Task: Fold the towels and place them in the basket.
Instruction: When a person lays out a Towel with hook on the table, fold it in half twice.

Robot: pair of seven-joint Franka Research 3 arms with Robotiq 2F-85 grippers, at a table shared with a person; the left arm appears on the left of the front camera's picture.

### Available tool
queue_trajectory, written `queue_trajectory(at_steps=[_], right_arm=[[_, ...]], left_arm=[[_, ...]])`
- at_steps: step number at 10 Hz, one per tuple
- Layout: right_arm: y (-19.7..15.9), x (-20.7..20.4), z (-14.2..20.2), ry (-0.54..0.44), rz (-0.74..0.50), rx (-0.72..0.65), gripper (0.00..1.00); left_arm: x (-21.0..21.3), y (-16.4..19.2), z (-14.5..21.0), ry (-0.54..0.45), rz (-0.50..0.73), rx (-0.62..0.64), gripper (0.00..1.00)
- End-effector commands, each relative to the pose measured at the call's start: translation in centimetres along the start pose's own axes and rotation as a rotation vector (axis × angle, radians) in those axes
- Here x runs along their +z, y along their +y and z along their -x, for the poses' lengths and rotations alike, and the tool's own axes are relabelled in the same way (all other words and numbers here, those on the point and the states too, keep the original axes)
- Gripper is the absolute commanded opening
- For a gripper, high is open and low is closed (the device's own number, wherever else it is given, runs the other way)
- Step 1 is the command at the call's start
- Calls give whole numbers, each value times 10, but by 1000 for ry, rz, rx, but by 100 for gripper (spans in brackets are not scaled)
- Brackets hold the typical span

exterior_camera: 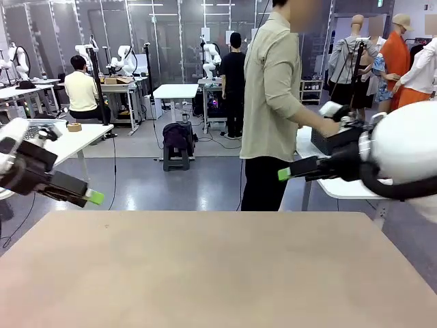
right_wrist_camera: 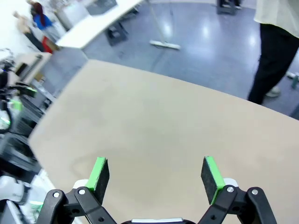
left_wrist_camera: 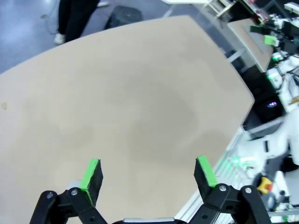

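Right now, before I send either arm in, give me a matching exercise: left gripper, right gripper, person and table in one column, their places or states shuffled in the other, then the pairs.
1. left gripper
2. right gripper
3. person
4. table

A. stands past the far edge, turned toward a white side table
B. tan top stretching below both arms
C. raised at the table's right side, jaws open
D. raised at the table's left side, jaws open

Pairs: 1-D, 2-C, 3-A, 4-B.

Table [exterior_camera: 205, 273] matt, smooth, beige; floor [exterior_camera: 171, 188] glossy grey.
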State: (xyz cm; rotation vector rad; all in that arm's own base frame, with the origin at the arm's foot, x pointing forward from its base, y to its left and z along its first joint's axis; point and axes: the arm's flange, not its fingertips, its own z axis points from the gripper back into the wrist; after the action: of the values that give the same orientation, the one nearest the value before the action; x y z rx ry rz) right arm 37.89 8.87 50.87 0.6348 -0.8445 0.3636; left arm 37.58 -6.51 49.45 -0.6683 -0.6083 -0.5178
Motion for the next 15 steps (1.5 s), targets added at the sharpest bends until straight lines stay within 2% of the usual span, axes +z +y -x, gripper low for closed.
queue_trajectory(at_steps=[1,3,4,7,9,10,11,15], right_arm=[[-36,8,35,-56,-249,-62,100],[-69,13,48,-139,-423,-240,100],[-82,12,59,-127,-510,-338,100],[-88,4,82,32,-622,-533,100],[-85,5,86,86,-613,-571,100],[-100,-7,73,-6,-645,-518,100],[-100,-7,73,-6,-645,-518,100],[-100,-7,73,-6,-645,-518,100]], left_arm=[[5,35,0,-11,217,13,100],[22,63,12,-129,359,69,100],[28,75,23,-138,436,92,100],[31,91,40,-129,592,219,100],[29,92,46,-117,648,291,100],[26,86,43,-99,595,262,100],[24,93,58,-133,647,268,100],[24,93,58,-133,647,268,100]])
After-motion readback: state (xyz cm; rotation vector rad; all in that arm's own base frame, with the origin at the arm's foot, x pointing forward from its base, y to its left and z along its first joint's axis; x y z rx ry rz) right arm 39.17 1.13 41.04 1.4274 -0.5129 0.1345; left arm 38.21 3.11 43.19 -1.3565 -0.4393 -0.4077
